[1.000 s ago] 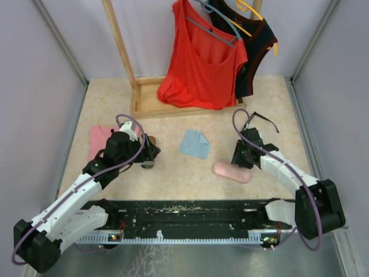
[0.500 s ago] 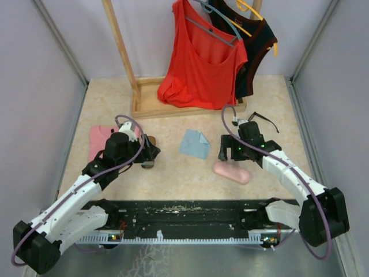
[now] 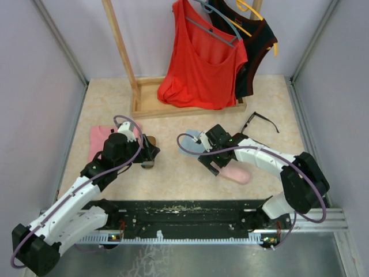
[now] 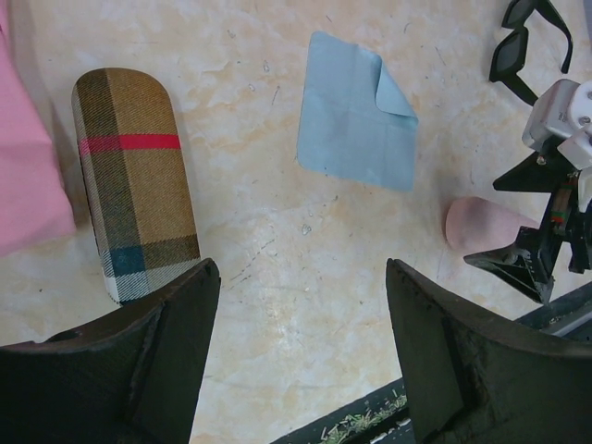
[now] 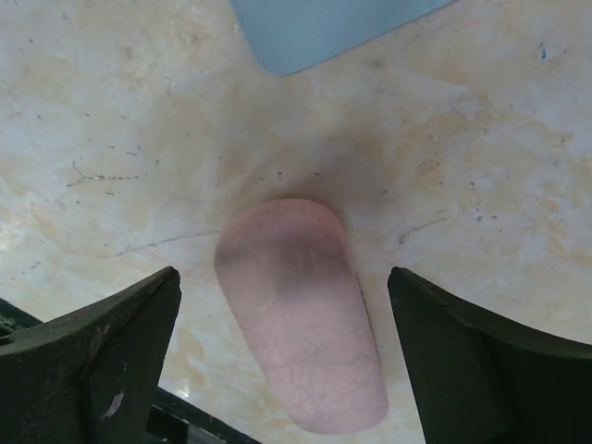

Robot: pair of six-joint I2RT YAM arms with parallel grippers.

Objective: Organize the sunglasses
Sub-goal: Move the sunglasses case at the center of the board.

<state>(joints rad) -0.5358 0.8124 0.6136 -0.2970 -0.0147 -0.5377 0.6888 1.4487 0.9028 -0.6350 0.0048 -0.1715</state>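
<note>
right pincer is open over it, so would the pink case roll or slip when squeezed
The pink case looks smooth and rounded, so it could slip or rock if the right pincer closes off-centre. It holds a firm oblong shape, so probably stiff, not floppy. Lying flat on the table, it would likely slide rather than roll.

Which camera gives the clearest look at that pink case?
The right wrist view: the pink case fills the middle, large and unobstructed. The top external view shows the pink case small; the left wrist view catches only one rounded end.
</note>
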